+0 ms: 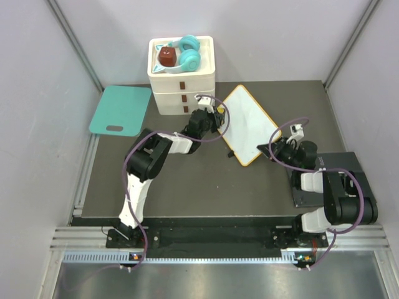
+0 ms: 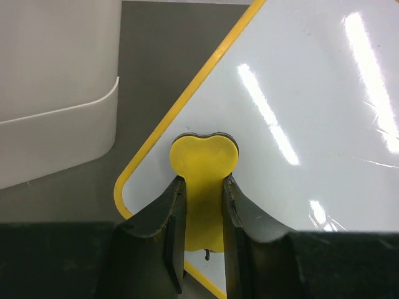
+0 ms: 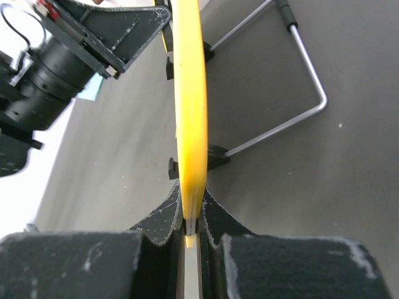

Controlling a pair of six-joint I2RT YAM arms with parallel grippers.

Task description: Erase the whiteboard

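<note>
The whiteboard (image 1: 249, 124), white with an orange-yellow rim, stands tilted in the middle of the dark mat. My right gripper (image 1: 278, 151) is shut on its near right edge; in the right wrist view the rim (image 3: 190, 93) runs edge-on up from between the jaws (image 3: 192, 194). My left gripper (image 1: 215, 118) is at the board's left corner, shut on a yellow heart-shaped eraser (image 2: 204, 165). The eraser rests against the white face (image 2: 299, 112) near the rounded corner. A tiny black mark (image 2: 207, 254) shows just below the eraser. The rest of the visible face shows no writing.
A white drawer box (image 1: 181, 84) with teal headphones (image 1: 187, 55) on top stands at the back. A teal board (image 1: 121, 110) lies back left. A dark grey pad (image 1: 340, 168) lies under the right arm. A wire stand (image 3: 299, 81) sits behind the board.
</note>
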